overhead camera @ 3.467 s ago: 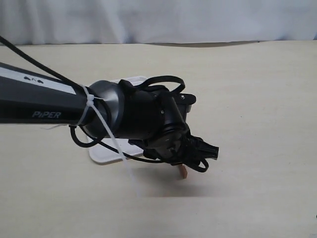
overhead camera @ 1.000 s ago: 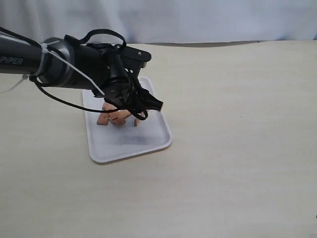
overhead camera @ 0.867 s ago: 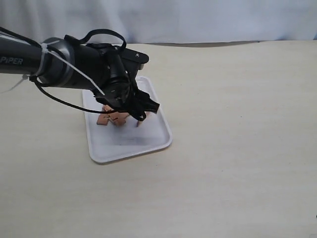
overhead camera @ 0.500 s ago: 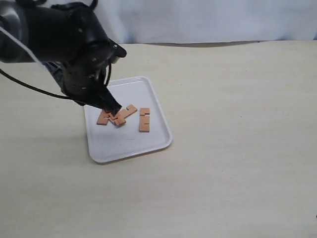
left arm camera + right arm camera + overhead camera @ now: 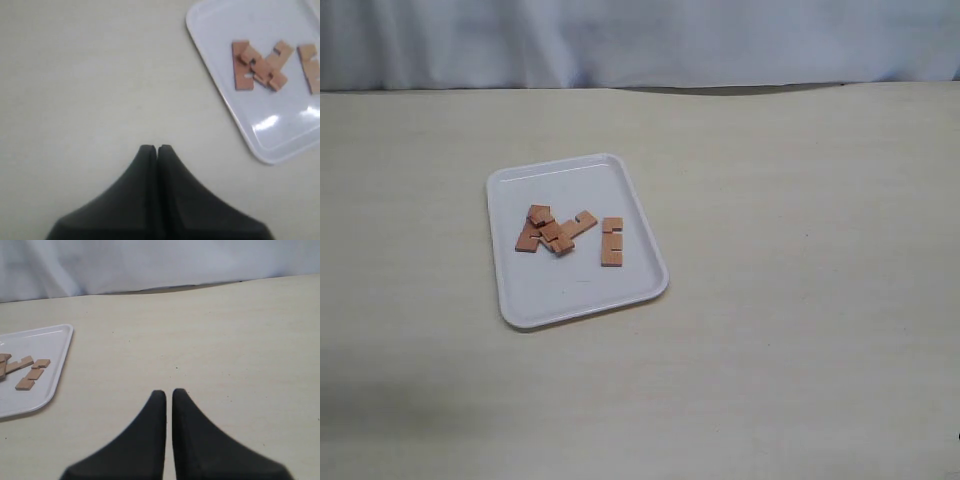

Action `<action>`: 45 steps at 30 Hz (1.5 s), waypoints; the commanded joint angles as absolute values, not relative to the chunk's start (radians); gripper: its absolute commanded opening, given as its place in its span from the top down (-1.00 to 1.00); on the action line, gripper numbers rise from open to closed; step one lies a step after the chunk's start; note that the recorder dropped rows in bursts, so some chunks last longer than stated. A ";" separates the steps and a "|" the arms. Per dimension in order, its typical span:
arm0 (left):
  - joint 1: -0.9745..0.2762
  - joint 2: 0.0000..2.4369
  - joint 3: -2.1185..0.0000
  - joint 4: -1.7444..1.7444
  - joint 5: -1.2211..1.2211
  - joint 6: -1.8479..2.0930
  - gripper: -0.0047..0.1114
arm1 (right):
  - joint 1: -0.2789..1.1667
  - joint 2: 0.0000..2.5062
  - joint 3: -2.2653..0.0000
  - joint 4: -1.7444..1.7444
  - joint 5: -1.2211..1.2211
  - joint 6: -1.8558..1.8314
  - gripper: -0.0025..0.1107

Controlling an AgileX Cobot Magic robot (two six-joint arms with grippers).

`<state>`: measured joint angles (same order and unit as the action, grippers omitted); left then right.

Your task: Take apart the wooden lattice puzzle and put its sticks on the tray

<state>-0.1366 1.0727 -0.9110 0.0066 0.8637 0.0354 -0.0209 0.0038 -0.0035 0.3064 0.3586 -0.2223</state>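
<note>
The white tray (image 5: 570,290) lies left of the table's middle. On it several loose reddish-brown sticks (image 5: 550,230) overlap in a small heap, and one notched stick (image 5: 611,242) lies alone to their right. No crossed lattice puzzle shows in any view. Neither arm appears in the exterior view. In the left wrist view my left gripper (image 5: 157,148) is shut and empty over bare table, apart from the tray (image 5: 220,25) and its sticks (image 5: 257,67). My right gripper (image 5: 168,392) is shut with nothing in it, well away from the tray (image 5: 30,342) and sticks (image 5: 30,371).
The tabletop (image 5: 800,300) is pale beige all round the tray. A white curtain (image 5: 640,40) closes off the far edge of the table.
The left arm carried a stick over the tray, let it go beside the heap, then drew back to the left out of the exterior view. The single stick now lies flat.
</note>
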 commanded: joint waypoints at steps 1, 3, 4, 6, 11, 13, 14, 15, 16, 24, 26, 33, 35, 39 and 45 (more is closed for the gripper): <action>-0.114 0.824 -0.798 -0.020 0.707 0.055 0.92 | -0.025 0.012 0.000 0.305 0.346 -0.221 0.87; -0.114 0.706 -0.725 -0.023 0.616 0.055 0.92 | -0.025 0.012 0.000 0.305 0.346 -0.221 0.87; -0.114 0.647 -0.693 -0.023 0.570 0.055 0.92 | -0.025 0.012 0.000 0.305 0.346 -0.221 0.87; -0.116 0.533 -0.612 -0.023 0.482 0.055 0.92 | -0.025 0.012 0.000 0.305 0.346 -0.221 0.87; -0.116 0.304 -0.472 -0.062 0.338 0.051 0.92 | -0.025 0.012 0.000 0.305 0.346 -0.221 0.87; -0.116 0.225 -0.458 -0.062 0.323 0.051 0.92 | -0.025 0.012 0.000 0.305 0.346 -0.221 0.87; -0.116 0.192 -0.448 -0.062 0.315 0.051 0.92 | -0.025 0.012 0.000 0.305 0.346 -0.221 0.87; -0.116 0.163 -0.442 -0.064 0.313 0.051 0.92 | -0.025 0.012 0.000 0.305 0.346 -0.221 0.87; -0.116 0.141 -0.438 -0.064 0.313 0.051 0.92 | -0.025 0.012 0.000 0.305 0.346 -0.221 0.87; -0.116 0.000 -0.426 -0.064 0.308 0.051 0.92 | -0.025 0.012 0.000 0.305 0.346 -0.221 0.87; -0.116 0.000 -0.426 -0.098 0.291 0.051 0.92 | -0.025 0.012 0.000 0.305 0.346 -0.221 0.87; -0.114 0.000 -0.410 -0.097 0.293 -0.080 0.92 | -0.025 0.012 0.000 0.305 0.346 -0.221 0.87; -0.114 0.000 -0.367 -0.099 0.264 -0.112 0.92 | -0.025 0.012 0.000 0.305 0.346 -0.221 0.87; -0.114 0.000 -0.233 -0.091 0.156 -0.112 0.92 | -0.025 0.012 0.000 0.305 0.346 -0.221 0.87; -0.114 0.000 -0.057 -0.088 0.066 -0.106 0.92 | -0.025 0.012 0.000 0.305 0.346 -0.221 0.87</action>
<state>-0.1176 0.0016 -0.1253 -0.0872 0.1143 -0.1027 -0.0209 0.0038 -0.0035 0.3064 0.3586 -0.2223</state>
